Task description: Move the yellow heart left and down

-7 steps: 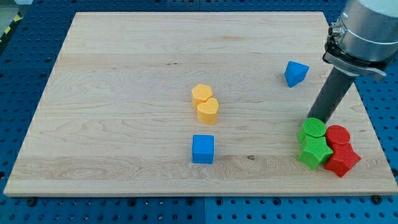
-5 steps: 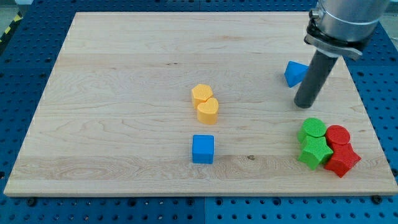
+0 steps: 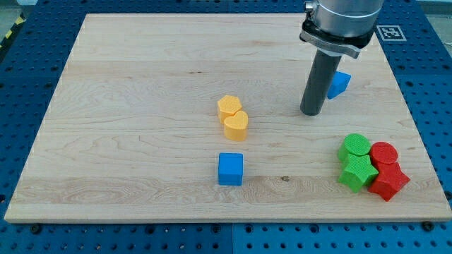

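At about six o'clock from the worktop's (image 3: 141,92) middle, I see the blue cube (image 3: 230,169) standing alone. Over at four o'clock sits a tight cluster: a green cylinder (image 3: 357,146) touching a green star (image 3: 357,171), with a red cylinder (image 3: 384,153) and a red star (image 3: 388,181) pressed against them on the view's right. Near the middle lies the yellow heart (image 3: 236,125), touching a second yellow block (image 3: 228,107) at its eleven o'clock. My tip (image 3: 311,113) rests on the wood, well apart from the heart, at its three o'clock. Behind the rod, at two o'clock, a blue triangular block (image 3: 340,83) peeks out. I run no pincer here; none shows.
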You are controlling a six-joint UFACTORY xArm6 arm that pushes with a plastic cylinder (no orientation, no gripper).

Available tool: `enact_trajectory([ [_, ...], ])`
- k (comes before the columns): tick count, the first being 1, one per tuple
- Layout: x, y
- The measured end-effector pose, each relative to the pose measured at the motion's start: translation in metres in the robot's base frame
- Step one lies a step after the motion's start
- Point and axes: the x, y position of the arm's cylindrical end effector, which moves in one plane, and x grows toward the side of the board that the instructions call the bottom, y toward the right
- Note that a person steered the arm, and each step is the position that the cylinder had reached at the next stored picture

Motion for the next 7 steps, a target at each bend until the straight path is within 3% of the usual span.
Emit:
enact_trajectory([
  [7, 0.012, -0.021],
])
